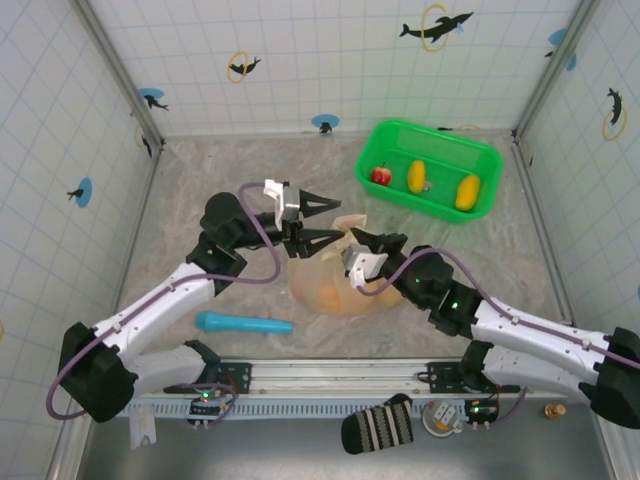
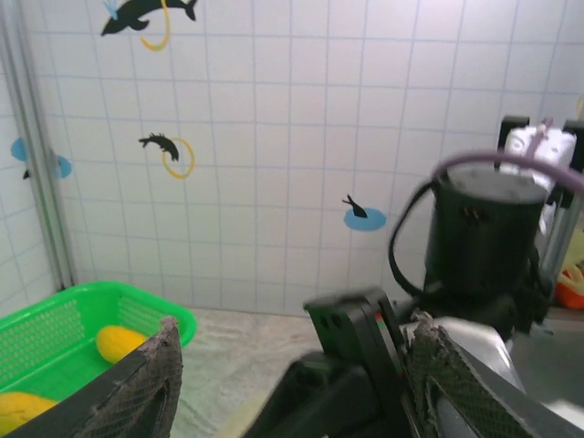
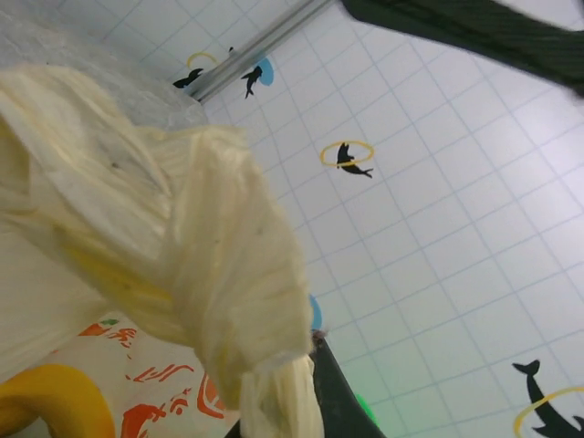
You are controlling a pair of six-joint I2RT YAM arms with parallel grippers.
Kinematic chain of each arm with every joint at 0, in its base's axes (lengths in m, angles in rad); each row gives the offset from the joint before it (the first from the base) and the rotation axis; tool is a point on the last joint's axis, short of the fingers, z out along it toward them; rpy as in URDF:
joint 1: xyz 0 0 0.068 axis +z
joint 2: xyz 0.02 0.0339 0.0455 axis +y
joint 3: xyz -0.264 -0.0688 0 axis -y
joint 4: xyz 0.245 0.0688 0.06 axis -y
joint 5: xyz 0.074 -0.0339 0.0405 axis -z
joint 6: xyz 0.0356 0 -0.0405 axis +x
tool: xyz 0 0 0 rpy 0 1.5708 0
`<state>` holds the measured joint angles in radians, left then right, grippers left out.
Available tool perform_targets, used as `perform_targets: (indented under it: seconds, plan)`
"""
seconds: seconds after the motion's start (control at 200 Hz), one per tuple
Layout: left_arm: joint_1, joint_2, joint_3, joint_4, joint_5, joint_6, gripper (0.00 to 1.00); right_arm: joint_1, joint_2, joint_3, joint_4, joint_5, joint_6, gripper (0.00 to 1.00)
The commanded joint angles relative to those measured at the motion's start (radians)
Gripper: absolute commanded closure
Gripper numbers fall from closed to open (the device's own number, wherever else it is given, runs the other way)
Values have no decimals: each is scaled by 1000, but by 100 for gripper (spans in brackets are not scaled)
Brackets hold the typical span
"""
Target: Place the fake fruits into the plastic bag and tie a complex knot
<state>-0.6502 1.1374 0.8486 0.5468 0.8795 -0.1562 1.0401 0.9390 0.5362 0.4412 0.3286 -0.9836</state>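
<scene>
The plastic bag (image 1: pixel 330 288) lies mid-table, cream with orange showing through it. My right gripper (image 1: pixel 364 240) is shut on its twisted, knotted handle (image 3: pixel 228 301), and one dark finger (image 3: pixel 342 406) shows beside the plastic. A yellow fake fruit (image 3: pixel 41 401) shows through the bag wall. My left gripper (image 1: pixel 322 221) hangs open just left of the right one, above the bag's top, with nothing held. In the left wrist view its mesh pads (image 2: pixel 151 383) stand wide apart around the right arm's black body. A red apple (image 1: pixel 381 175) and two yellow fruits (image 1: pixel 416 177) (image 1: pixel 467 192) lie in the basket.
The green basket (image 1: pixel 480 160) stands at the back right, and its rim (image 2: pixel 55 315) shows at the left wrist view's lower left. A blue tube (image 1: pixel 243 323) lies near the front left. Tiled walls enclose the table on three sides.
</scene>
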Motion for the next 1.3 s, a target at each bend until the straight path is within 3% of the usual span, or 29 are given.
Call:
perform_targets:
  seconds: [0.0,0.09,0.215,0.275,0.445,0.53,0.635,0.711,0.941,1.151,1.296]
  plan:
    - [-6,4,104,-144,-103,-104,37,27,5,-42,231,54,-132,100]
    - [-4,13,120,-224,-236,-221,42,34,15,-34,233,64,-120,100]
    - [-4,-13,158,-399,-302,-267,48,31,20,77,-54,11,8,100]
    - [-4,-48,141,-471,-338,-316,51,29,23,99,-88,1,55,100]
    - [-4,-202,8,-478,-283,-523,51,34,-1,45,32,-13,71,100]
    - [-3,-256,30,-547,-389,-498,45,55,1,7,120,2,18,100]
    - [2,-229,95,-644,-498,-434,41,97,19,-79,325,36,-165,100]
    - [12,-162,106,-630,-431,-459,41,115,48,-125,452,61,-268,100]
    - [15,10,100,-515,-159,-569,44,191,99,-154,471,126,-471,100]
    - [15,67,83,-530,-81,-578,55,247,172,-184,541,207,-635,100]
    - [19,56,109,-633,-112,-514,62,260,236,-204,640,247,-720,100]
